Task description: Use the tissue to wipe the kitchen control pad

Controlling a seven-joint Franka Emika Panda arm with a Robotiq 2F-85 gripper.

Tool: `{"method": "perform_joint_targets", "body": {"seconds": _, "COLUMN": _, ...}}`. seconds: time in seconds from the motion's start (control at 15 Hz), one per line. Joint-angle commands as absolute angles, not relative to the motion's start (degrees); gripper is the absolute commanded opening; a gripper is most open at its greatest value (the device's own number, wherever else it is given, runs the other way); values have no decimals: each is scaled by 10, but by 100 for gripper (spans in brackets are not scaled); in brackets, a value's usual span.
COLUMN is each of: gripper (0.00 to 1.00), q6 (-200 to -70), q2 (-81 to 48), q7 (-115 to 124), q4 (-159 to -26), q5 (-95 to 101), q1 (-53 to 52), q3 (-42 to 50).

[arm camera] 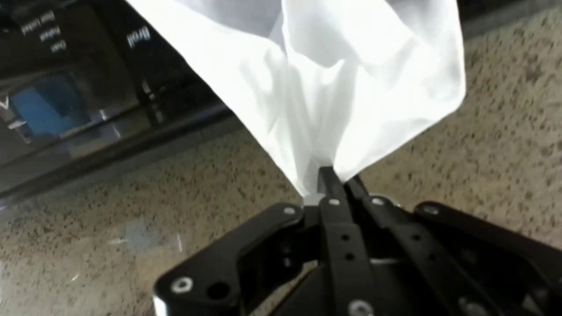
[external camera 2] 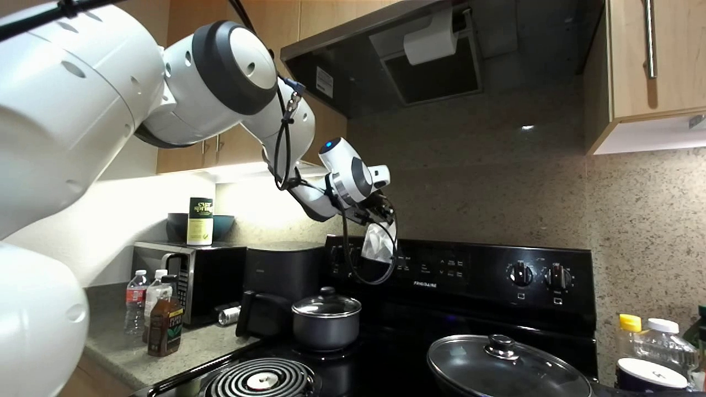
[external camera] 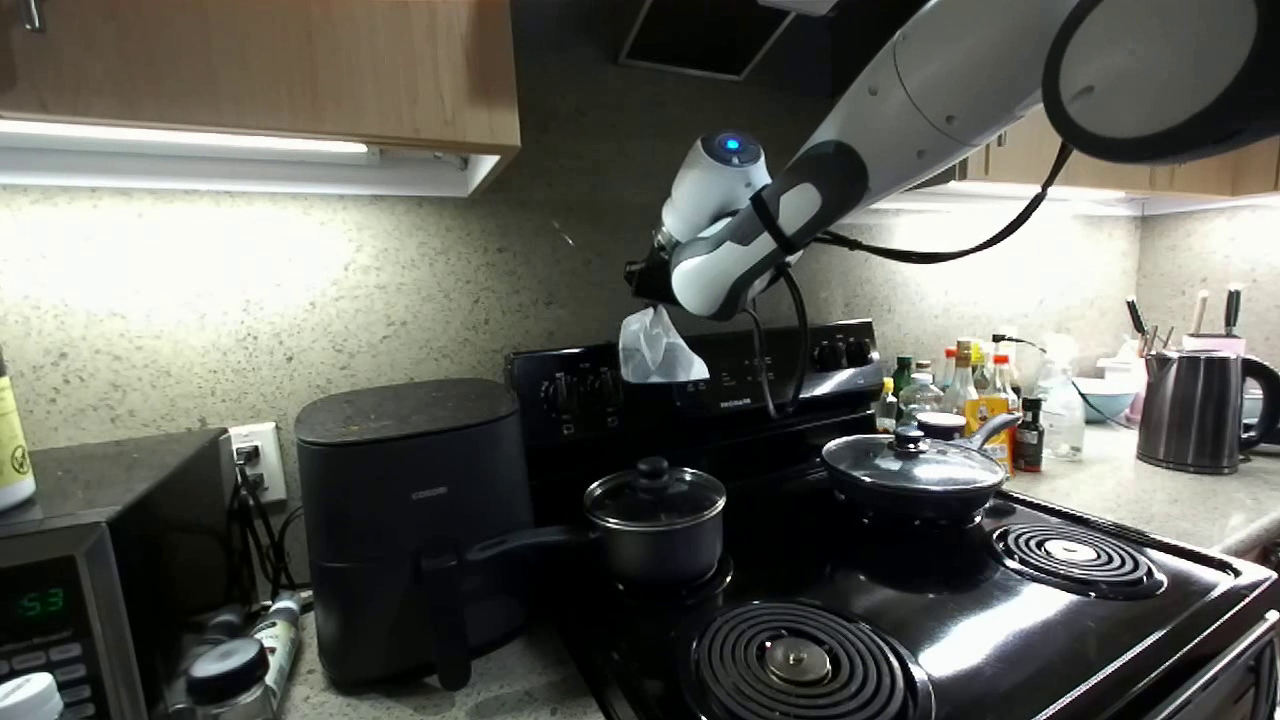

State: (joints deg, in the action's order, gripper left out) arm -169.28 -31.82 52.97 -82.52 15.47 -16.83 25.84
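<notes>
my pincer (arm camera: 340,181) is drawn together to a narrow pinch, and at its tips i have hold of one gathered end of the tissue (external camera: 658,350). from there the white paper fans out in soft creases, and in both exterior views it hangs below my grip, broadest toward its lower edge. it is at the kitchen control pad (external camera 2: 474,270), by the part nearer the end beside the air fryer (external camera: 415,545); its upper portion shows above the pad's top edge and its lower portion in front of the glossy black face. whether the paper touches that face i can't fairly say from these angles. in the wrist view the word "broil" shows on the pad near the tissue's side, and the speckled wall (arm camera: 210,184) lies just past the pad's edge. a black cable (external camera 2: 373,283) from my arm (external camera: 935,75) loops in front of the pad too.

the pad stands along the back edge of the stove (external camera: 950,590), with a pair of knobs (external camera 2: 521,274) toward each of its ends. a lidded saucepan (external camera: 655,545) sits at the back corner next to the air fryer, its handle pointing toward it. a lidded frying pan (external camera: 915,475) sits at the opposite back corner, near some bottles (external camera: 960,385). one coil burner (external camera: 797,659) shows at the front corner on the saucepan's side, and another burner (external camera: 1070,552) at the front corner on the frying pan's side.
</notes>
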Motion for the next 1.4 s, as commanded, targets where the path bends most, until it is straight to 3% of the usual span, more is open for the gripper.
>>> {"method": "perform_joint_targets", "body": {"seconds": 0.0, "gripper": 7, "q6": -1732, "q2": -364, "q7": 627, "q4": -767, "q5": 165, "q1": -205, "q3": 348}}
{"method": "perform_joint_targets", "body": {"seconds": 0.53, "gripper": 7, "q6": -1719, "q2": -368, "q7": 638, "q4": -785, "q5": 163, "q1": -242, "q3": 398}}
{"method": "perform_joint_targets", "body": {"seconds": 1.33, "gripper": 7, "q6": -1549, "q2": -298, "q7": 414, "q4": -864, "q5": 141, "q1": -137, "q3": 187}}
